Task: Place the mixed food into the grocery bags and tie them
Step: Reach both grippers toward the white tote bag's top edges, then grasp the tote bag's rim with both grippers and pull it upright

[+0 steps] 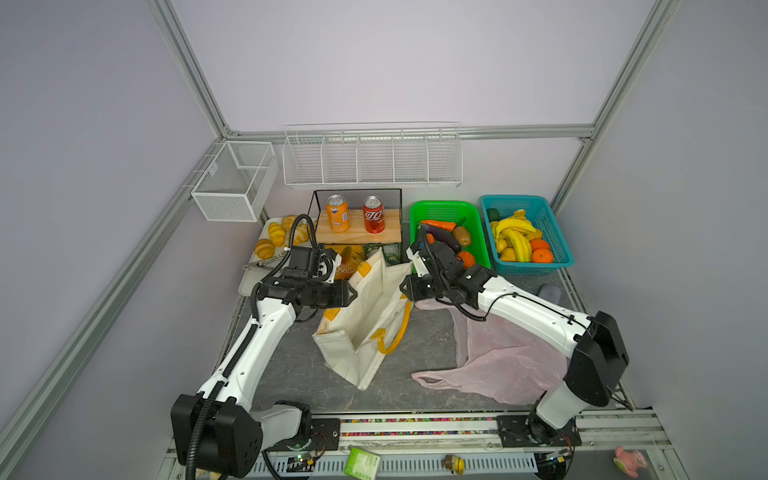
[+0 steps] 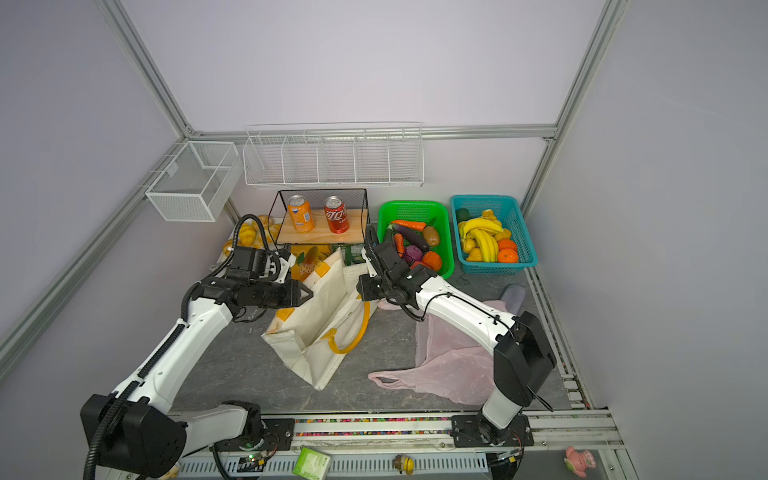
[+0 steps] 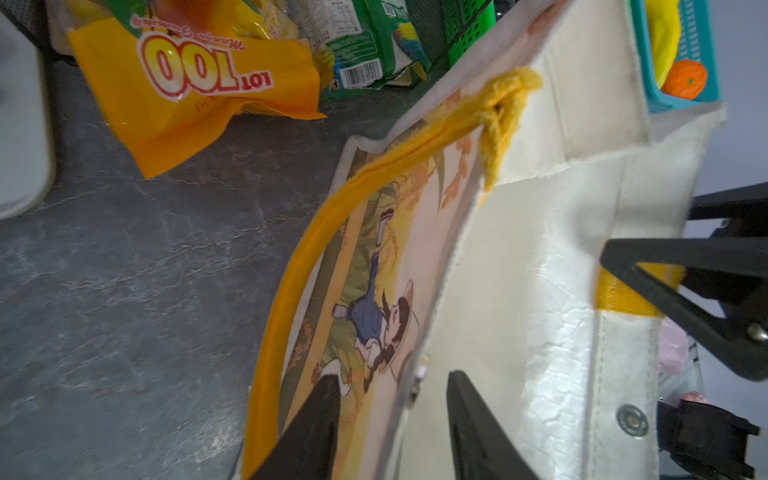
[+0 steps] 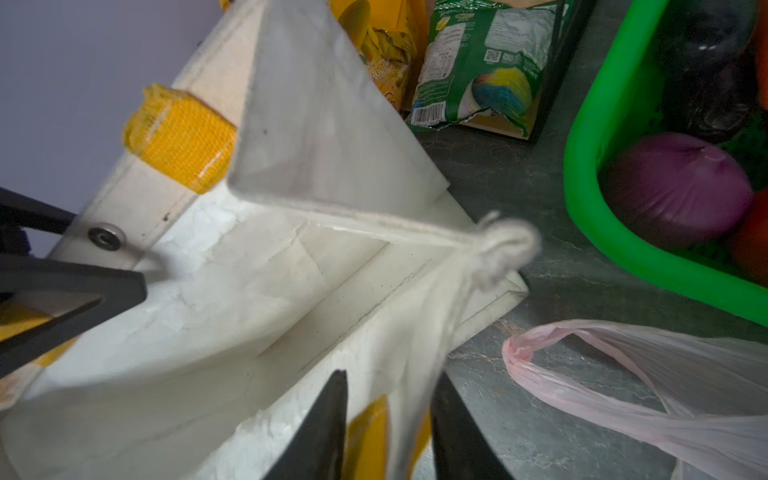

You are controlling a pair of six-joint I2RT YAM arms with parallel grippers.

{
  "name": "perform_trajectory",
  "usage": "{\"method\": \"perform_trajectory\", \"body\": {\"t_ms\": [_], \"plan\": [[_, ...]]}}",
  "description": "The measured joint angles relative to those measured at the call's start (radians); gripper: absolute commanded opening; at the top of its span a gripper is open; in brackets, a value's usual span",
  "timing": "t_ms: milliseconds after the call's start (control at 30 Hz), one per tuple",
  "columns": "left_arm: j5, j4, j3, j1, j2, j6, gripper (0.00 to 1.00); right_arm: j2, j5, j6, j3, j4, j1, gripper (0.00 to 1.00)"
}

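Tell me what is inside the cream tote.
Only bare white lining shows inside the tote, with no food in it. Its folded-in end panel covers that end of the bottom.

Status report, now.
Left gripper, right gripper astride tote rim, opposite sides; clamp unclear. Tote looks empty; orange can, red can on shelf. Pink bag lies under right arm.

Robot lab test cell: aluminium frame (image 1: 201, 89) round blank grey walls (image 1: 395, 62) hung with wire racks (image 1: 372, 160), two arms (image 1: 266, 328) bolted to a rail (image 1: 415, 428) at the table (image 1: 299, 365) edge.
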Motion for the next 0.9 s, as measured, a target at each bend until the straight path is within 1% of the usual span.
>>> {"method": "perform_trajectory", "body": {"t_ms": [133, 233, 333, 500, 667, 767, 833, 900], "plan": [[0.058, 0.044, -0.018, -0.038, -0.017, -0.017, 0.43, -0.003, 0.049, -0.058, 0.053, -0.079, -0.019, 0.15], [0.109, 0.096, -0.041, -0.109, -0.044, -0.033, 0.43, -0.014, 0.072, -0.111, 0.076, -0.162, -0.068, 0.09], [0.160, 0.143, -0.053, -0.159, -0.051, -0.051, 0.44, -0.030, 0.080, -0.158, 0.088, -0.242, -0.122, 0.08], [0.210, 0.219, -0.056, -0.219, -0.051, -0.078, 0.46, -0.033, 0.078, -0.229, 0.144, -0.354, -0.181, 0.07], [0.230, 0.270, -0.056, -0.290, -0.032, -0.089, 0.45, -0.029, 0.075, -0.304, 0.229, -0.466, -0.214, 0.09], [0.229, 0.298, -0.055, -0.328, -0.011, -0.103, 0.42, -0.017, 0.080, -0.340, 0.274, -0.507, -0.229, 0.12], [0.224, 0.318, -0.055, -0.348, 0.005, -0.123, 0.36, -0.011, 0.087, -0.352, 0.285, -0.517, -0.236, 0.17], [0.215, 0.337, -0.056, -0.357, 0.019, -0.144, 0.32, -0.008, 0.097, -0.355, 0.285, -0.521, -0.239, 0.26]]}}
